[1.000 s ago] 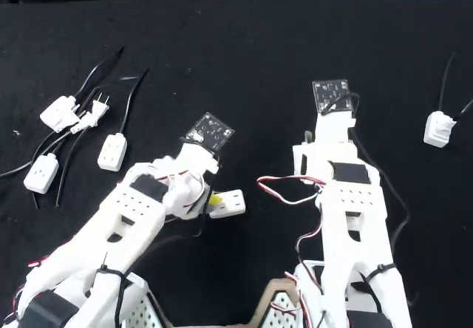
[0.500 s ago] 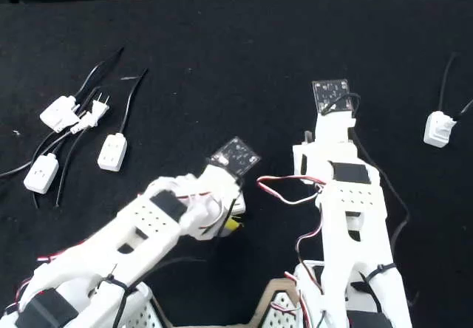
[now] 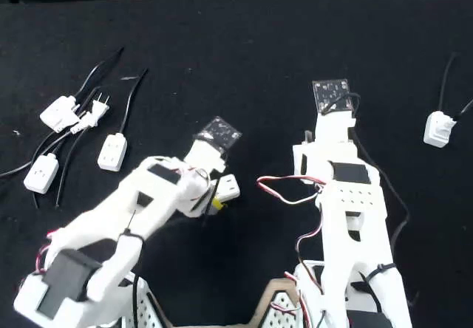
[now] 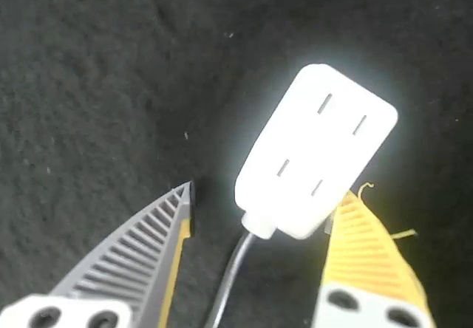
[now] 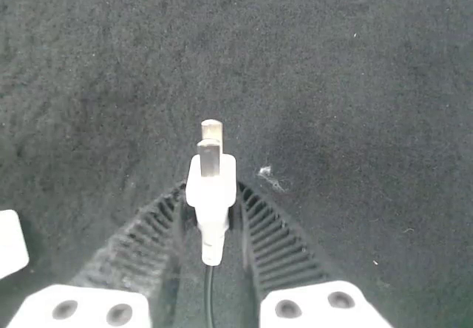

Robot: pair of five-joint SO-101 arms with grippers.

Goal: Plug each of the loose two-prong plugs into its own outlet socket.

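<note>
Two white robot arms sit side by side over a black table (image 3: 244,55). The left gripper (image 4: 260,195) is spread open around a white outlet socket (image 4: 314,151), which lies on the cloth in the middle of the table, in front of the left arm. The socket is a rounded block and its flat face, with two pairs of narrow slots, is turned up toward the left wrist camera. Its base rests against the yellow finger (image 4: 366,254), while the grey finger (image 4: 144,250) stands apart from it, so nothing is clamped. A cord (image 4: 233,284) leaves the socket's base between the fingers, so the socket's long axis runs from the gripper outward. The right gripper (image 5: 211,199) is clenched on a white two-prong plug (image 5: 211,173). Its two flat metal prongs point straight ahead, away from the arm, over bare cloth. From the high view, the socket lies to the left of the right arm and near it, so the plug's prongs point past the socket, not at its slots. Mating them probably means swinging the plug leftward and tipping its prongs down to the upturned face. Several other sockets and plugs (image 3: 112,152) lie at the table's far left, and one more white piece (image 3: 439,128) at the far right.
</note>
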